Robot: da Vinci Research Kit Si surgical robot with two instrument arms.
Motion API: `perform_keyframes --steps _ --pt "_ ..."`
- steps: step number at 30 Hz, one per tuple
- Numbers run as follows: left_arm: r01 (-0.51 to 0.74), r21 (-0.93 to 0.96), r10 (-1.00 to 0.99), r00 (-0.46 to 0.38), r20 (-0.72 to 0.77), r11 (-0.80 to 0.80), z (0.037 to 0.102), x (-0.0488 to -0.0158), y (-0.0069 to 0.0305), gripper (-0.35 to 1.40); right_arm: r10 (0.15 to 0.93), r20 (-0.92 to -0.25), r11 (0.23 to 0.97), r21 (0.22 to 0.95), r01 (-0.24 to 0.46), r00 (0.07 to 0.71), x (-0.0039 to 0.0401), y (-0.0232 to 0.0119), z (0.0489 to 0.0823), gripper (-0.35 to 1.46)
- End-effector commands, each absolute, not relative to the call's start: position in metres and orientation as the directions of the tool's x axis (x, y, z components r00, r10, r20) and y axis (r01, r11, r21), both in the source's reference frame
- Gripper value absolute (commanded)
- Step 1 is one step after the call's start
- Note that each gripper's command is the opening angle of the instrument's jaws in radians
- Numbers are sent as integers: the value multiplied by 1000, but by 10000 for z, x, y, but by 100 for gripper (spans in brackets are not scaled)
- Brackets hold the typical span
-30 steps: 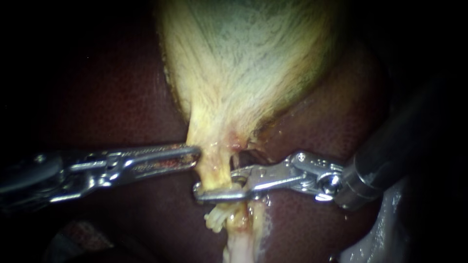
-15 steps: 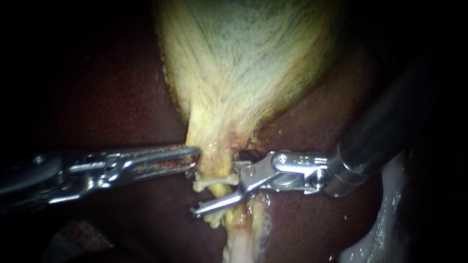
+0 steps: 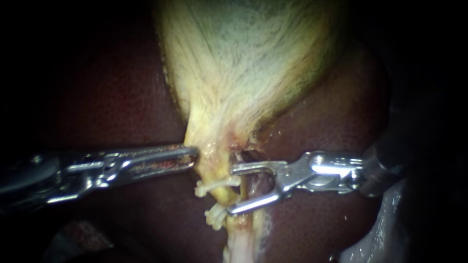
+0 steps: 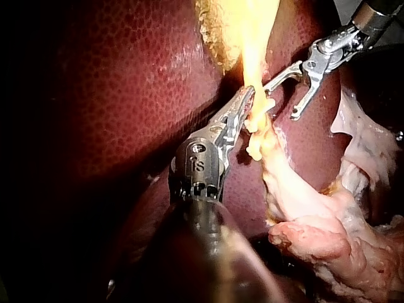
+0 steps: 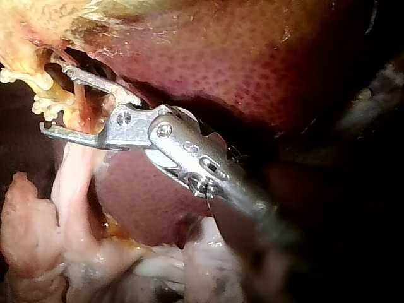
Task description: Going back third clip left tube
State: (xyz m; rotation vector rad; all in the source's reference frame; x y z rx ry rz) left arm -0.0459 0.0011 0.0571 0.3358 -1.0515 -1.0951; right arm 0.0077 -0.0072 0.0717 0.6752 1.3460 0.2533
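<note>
The tube (image 3: 220,171) runs down from the narrow neck of the gallbladder (image 3: 243,63), just below the centre of your endoscope view and heading toward 6 o'clock. Three pale clips sit across it. The upper clip (image 3: 214,185) is just under the neck. The lower two lie close together a little further toward 6 o'clock, apart from the first, with bare yellow tube above them.

Your right instrument (image 3: 231,191) comes in from 3 o'clock with its jaws spread wide and holding nothing. The upper jaw's tip lies near the tube above the upper clip. The lower jaw's tip is just beside the lower clips, on their 3 o'clock side. The right wrist view shows the same wide gap, with the clips just ahead of the jaw tips.

Your left instrument (image 3: 194,157) comes in from 9 o'clock. Its jaws are closed on the edge of the gallbladder's neck, just above the upper clip, and the left wrist view shows the yellow tissue pinched at their tips.

Dark red liver (image 3: 112,97) lies on both sides. Pale, wet tissue (image 3: 380,229) shows toward 4 o'clock.
</note>
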Motion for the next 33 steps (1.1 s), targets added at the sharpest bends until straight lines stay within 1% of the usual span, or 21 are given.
perform_keyframes --steps 1,6,12,17,23,28,33 --pt "560 685 -848 62 526 466 572 -459 11 -35 528 -816 794 573 204 235 70 -69 715 60" --pt "560 685 -848 62 526 466 574 -459 12 -35 458 -856 838 506 205 240 42 -46 698 60" --pt "559 685 -848 62 526 466 575 -459 12 -35 423 -874 860 471 199 239 24 -32 685 60" --pt "560 685 -848 62 527 466 576 -461 13 -35 422 -875 860 469 199 238 25 -35 686 60" --pt "564 681 -845 58 532 467 593 -472 15 -35 422 -875 861 469 199 238 24 -36 685 60" --pt "581 661 -851 108 515 474 626 -489 10 -35 422 -875 861 469 199 237 24 -37 684 60" --pt "583 657 -852 124 508 477 641 -497 11 -35 422 -875 861 469 199 238 23 -37 684 60"
